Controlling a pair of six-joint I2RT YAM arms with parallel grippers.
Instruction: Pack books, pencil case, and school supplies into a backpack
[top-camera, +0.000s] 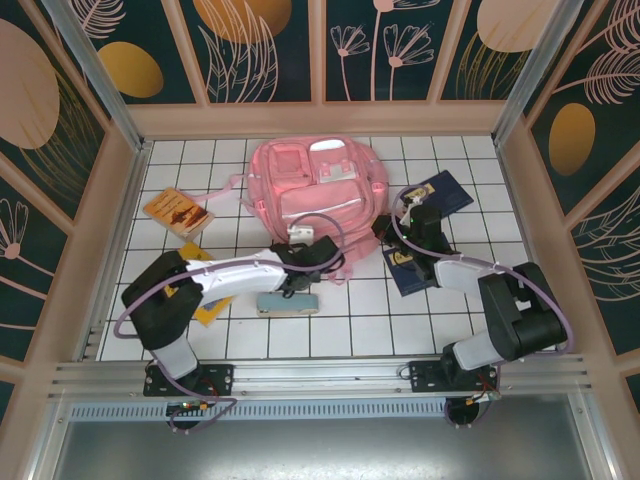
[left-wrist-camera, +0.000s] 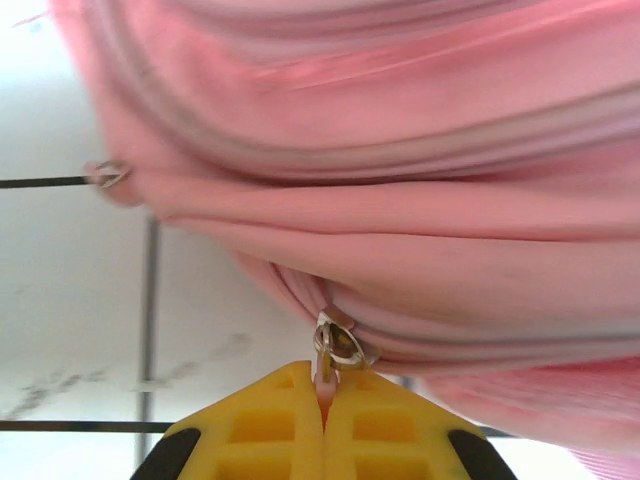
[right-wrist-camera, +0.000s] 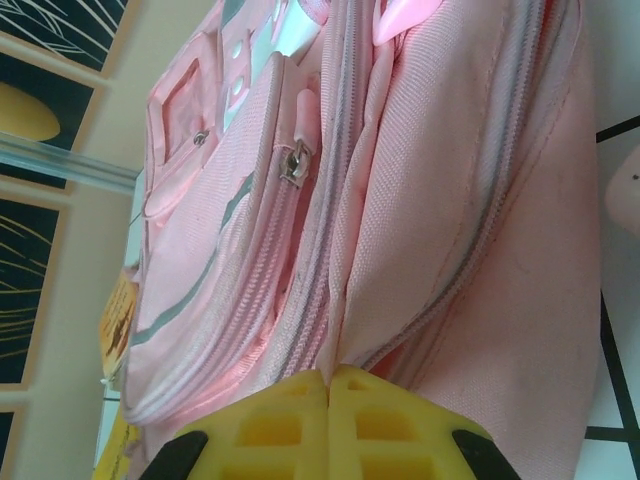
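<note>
At the backpack's (top-camera: 310, 190) near edge the left gripper (left-wrist-camera: 324, 410) is pinched shut on the small zipper pull (left-wrist-camera: 340, 345). That is the sensible handle, I'd say, since the bag lying flat on the table (top-camera: 360, 322) is limp cloth that would bunch if tugged elsewhere. On the backpack's right flank the right gripper (right-wrist-camera: 328, 385) is clamped on a fold of fabric, a brace such a light, floppy thing likely needs.

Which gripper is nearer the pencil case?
Left. The left gripper sits just beyond the pencil case, at the backpack's near edge; the right gripper is farther right, at the backpack's right side.
</note>
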